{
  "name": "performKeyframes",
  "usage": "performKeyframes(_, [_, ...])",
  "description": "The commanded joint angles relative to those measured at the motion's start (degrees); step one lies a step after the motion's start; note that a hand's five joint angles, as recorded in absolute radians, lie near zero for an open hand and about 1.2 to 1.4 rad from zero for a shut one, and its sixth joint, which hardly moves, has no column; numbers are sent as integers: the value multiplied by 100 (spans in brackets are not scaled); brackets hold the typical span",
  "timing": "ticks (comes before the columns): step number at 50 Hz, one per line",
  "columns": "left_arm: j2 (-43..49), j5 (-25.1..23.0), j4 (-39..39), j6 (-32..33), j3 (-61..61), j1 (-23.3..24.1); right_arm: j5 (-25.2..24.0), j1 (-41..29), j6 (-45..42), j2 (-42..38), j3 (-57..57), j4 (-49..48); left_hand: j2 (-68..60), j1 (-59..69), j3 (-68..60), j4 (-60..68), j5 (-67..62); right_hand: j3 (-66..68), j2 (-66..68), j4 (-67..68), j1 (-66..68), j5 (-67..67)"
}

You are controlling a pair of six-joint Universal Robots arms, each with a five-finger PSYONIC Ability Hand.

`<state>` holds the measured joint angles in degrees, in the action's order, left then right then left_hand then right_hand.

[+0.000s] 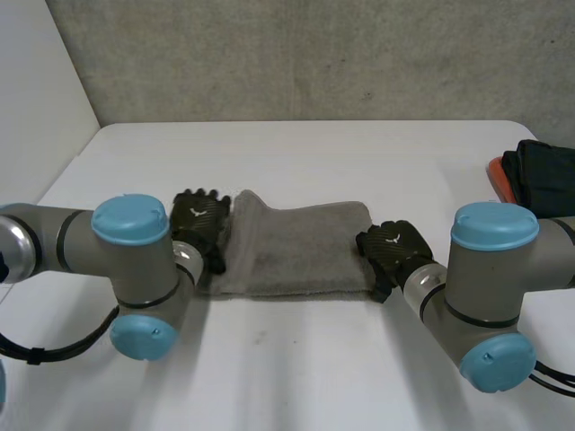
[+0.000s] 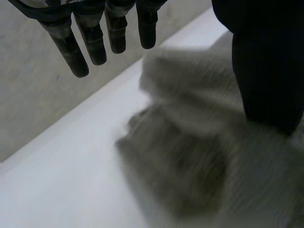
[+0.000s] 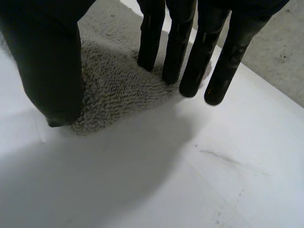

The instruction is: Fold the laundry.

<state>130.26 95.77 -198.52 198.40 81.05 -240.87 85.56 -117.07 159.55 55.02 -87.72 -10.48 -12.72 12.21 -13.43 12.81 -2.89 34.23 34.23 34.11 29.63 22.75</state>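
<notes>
Towel (image 1: pixel 296 247) looks soft and floppy, so grab its ends, where left hand (image 1: pixel 202 224) and right hand (image 1: pixel 393 247) rest, fingers straight

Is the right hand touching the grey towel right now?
Touching. The right wrist view shows the right hand with its straight fingers resting their tips on the grey towel at its end.

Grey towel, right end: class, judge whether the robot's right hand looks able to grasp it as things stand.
Probably yes: the right hand is open at the end of the grey towel, nothing between them.
</notes>
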Motion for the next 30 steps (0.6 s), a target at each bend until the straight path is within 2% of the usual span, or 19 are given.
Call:
performKeyframes(1, [17, 785, 200, 173, 94, -144, -4, -18, -38, -96, -34, -147, 99, -49, 170, -108, 116, 1622, 1622, 1634, 2082, 1770])
performKeyframes(2, [-35, 785, 200, 164, 147, -144, -4, -27, -38, -96, -43, -182, 116, -65, 186, -125, 133, 1755, 1755, 1768, 2216, 1904])
performKeyframes(4, [-271, 759, 200, 164, 349, -118, -4, -35, -21, -88, -61, -331, 116, -65, 187, -125, 133, 2962, 2962, 2974, 3422, 3110])
performKeyframes(6, [-404, 750, 191, 146, 472, -109, -4, -35, -21, -79, -69, -393, 132, -82, 203, -142, 150, 3503, 3503, 3515, 3963, 3651])
performKeyframes(7, [-544, 750, 182, 138, 595, -83, -4, -35, -21, -70, -69, -437, 149, -99, 220, -159, 167, 4389, 4389, 4401, 4849, 4537])
performKeyframes(8, [-606, 750, 182, 138, 648, -57, -4, -35, -21, -70, -69, -446, 149, -99, 220, -159, 167, 4575, 4575, 4587, 5035, 4723])
performKeyframes(18, [-1300, 759, 165, 120, 1105, 111, -4, -9, 23, 70, -236, -384, 183, -133, 254, -193, 201, 4577, 4577, 4589, 5037, 4725])
performKeyframes(19, [-1380, 750, 156, 111, 1123, 111, -13, -18, 41, 158, -236, -350, 183, -133, 254, -193, 201, 3067, 3067, 3080, 3528, 3215])
performKeyframes(20, [-1441, 750, 156, 111, 1141, 111, -13, -18, 41, 193, -245, -332, 183, -133, 254, -193, 201, 2336, 2336, 2348, 2797, 2484])
performKeyframes(23, [-1644, 750, 147, 102, 1159, 119, -48, -18, 58, 308, -280, -209, 200, -149, 271, -209, 217, 1675, 1675, 1687, 2135, 1823])
performKeyframes(26, [-1749, 724, 147, 94, 1167, 128, -65, -27, 154, 299, -263, -86, 200, -149, 271, -209, 217, 399, 399, 412, 860, 547])
performKeyframes(30, [-1776, 715, 147, 94, 1185, 128, -74, -18, 435, 255, -202, -24, 200, -149, 271, -209, 217, -7, -7, 5, 453, 141])
